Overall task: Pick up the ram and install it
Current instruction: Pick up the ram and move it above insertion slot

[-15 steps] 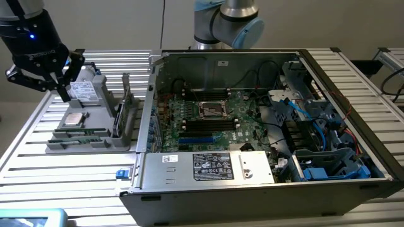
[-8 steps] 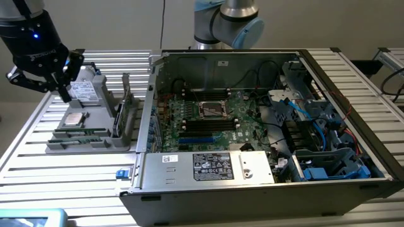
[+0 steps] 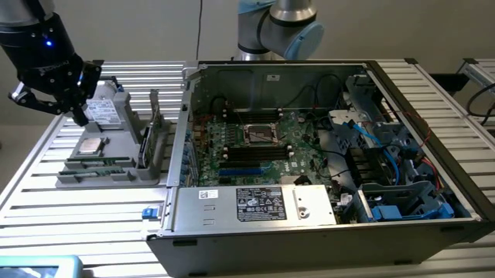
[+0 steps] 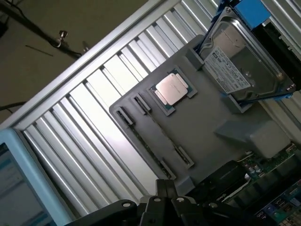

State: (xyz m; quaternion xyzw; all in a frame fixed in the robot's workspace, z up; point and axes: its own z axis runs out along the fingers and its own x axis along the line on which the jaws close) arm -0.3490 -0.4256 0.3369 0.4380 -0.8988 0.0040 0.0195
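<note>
Over the hard-drive (image 3: 101,110) end of the parts tray (image 3: 147,174): gripper (image 3: 48,110) hangs closed, empty, touching nothing. Ram (image 3: 97,164) (image 4: 164,133) is in the tray, on edge in clip holders along the opposite edge, past the CPU (image 3: 91,145). Stood upright, I'd say, so its flat faces can be pinched from above. Looks like two sticks. PC case (image 3: 232,237) lies beside the tray with its lid off and motherboard (image 3: 263,145) face-up, so slots are reachable from above. Pick not made yet.
</note>
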